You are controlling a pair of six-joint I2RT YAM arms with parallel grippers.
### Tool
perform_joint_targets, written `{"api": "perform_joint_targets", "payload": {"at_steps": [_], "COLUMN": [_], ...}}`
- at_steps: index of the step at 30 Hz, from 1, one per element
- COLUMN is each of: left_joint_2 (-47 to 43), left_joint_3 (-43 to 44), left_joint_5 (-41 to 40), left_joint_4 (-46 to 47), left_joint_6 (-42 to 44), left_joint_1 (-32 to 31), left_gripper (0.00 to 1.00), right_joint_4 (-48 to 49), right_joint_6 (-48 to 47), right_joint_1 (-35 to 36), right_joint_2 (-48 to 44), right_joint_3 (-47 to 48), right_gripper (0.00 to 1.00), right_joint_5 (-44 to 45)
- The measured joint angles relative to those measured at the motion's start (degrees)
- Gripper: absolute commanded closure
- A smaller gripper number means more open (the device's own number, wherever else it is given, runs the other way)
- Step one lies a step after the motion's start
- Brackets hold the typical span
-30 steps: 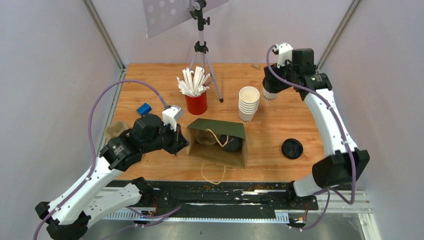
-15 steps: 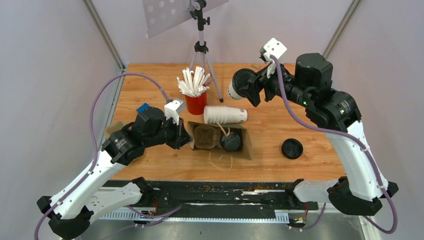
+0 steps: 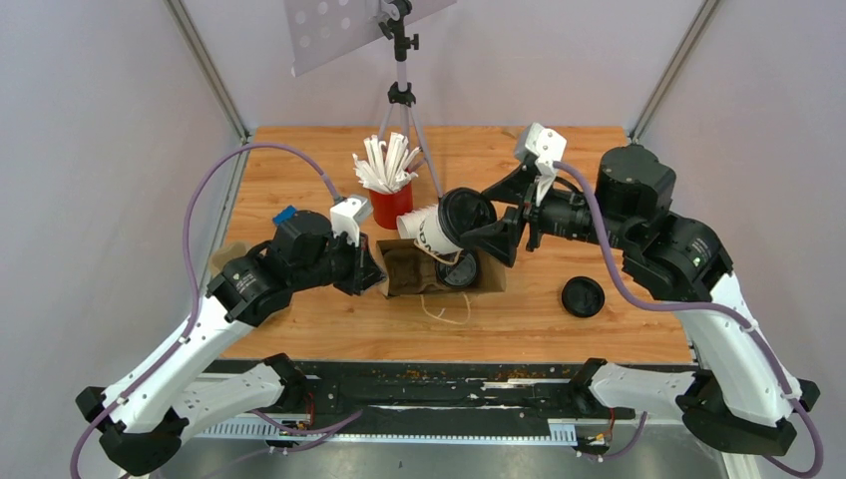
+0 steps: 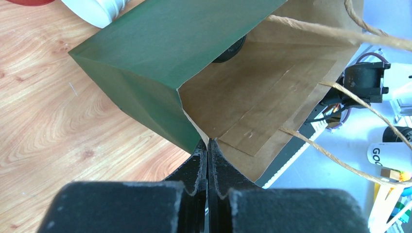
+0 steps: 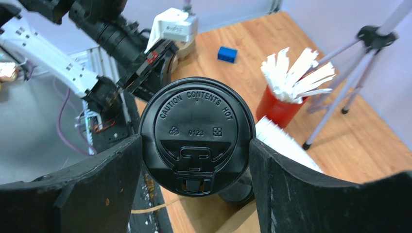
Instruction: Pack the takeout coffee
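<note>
right gripper [image 5: 195, 141], clamped on lidded coffee cup [image 3: 431, 233], has swung from far right corner to tilt over paper bag [image 3: 411, 273] mouth; left gripper [image 4: 207, 160] stays pinched shut on bag rim. cup stack [image 5: 286, 145] knocked flat beside bag. insertion looks imminent.

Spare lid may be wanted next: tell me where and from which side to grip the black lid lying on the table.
Grip the black lid across its rim, coming straight down from above, one finger on each side. It lies flat and low on the table, round, so likely only opposite rim edges offer a pinch.
</note>
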Motion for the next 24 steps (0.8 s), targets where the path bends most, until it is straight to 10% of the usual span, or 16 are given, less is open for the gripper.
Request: {"api": "perform_joint_targets", "payload": {"at_steps": [24], "left_joint_2": [0.8], "left_joint_3": [0.5], "left_joint_5": [-0.2], "left_joint_4": [-0.9], "left_joint_6": [-0.3], "left_joint_1": [0.0], "left_gripper": [1.00], "right_joint_4": [10.3], "right_joint_6": [4.8], "right_joint_1": [3.8], "right_joint_2": [-3.5], "right_joint_3": [-7.4], "right_gripper": [0.33], "right_joint_5": [-9.9]}}
